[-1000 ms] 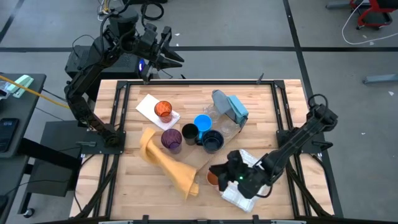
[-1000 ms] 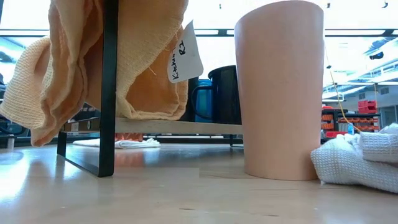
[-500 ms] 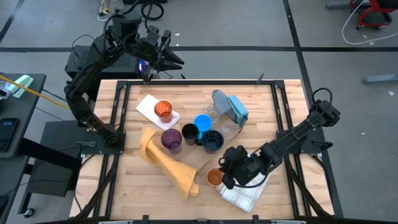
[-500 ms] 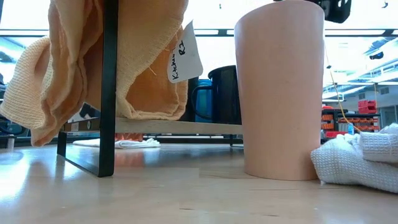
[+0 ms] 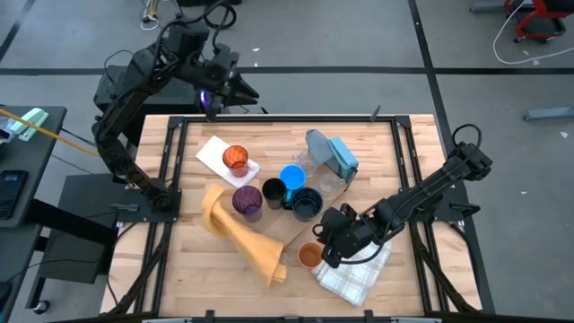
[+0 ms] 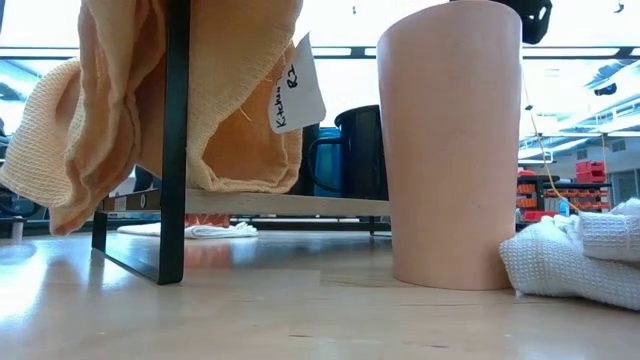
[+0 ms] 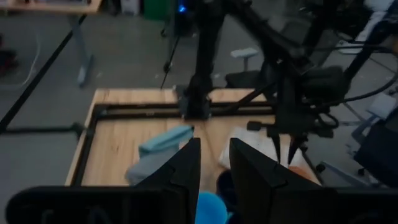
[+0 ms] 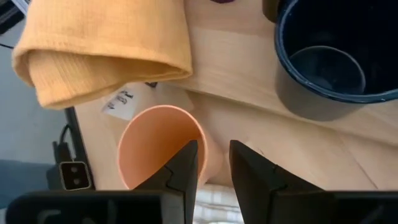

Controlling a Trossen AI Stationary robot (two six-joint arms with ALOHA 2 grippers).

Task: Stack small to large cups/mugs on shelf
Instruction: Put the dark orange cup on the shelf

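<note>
**Stacking barely begun; peach cup under the right gripper**

No nesting visible yet. Near the table's front edge: peach cup (image 5: 308, 256), upright, empty, touching the white cloth (image 5: 354, 274). Directly above its rim: right gripper (image 8: 208, 163), fingers parted a narrow gap, gripping nothing. Toward the table's middle, on the low shelf: bright blue mug (image 5: 291, 178), dark navy mug (image 5: 307, 204), black cup (image 5: 273, 192), purple cup (image 5: 247, 200), all separate, apparently empty. Orange cup (image 5: 235, 159) apart, toward the back-left corner. Beyond the back edge, raised: left gripper (image 7: 214, 163), narrowly open, empty.
</note>
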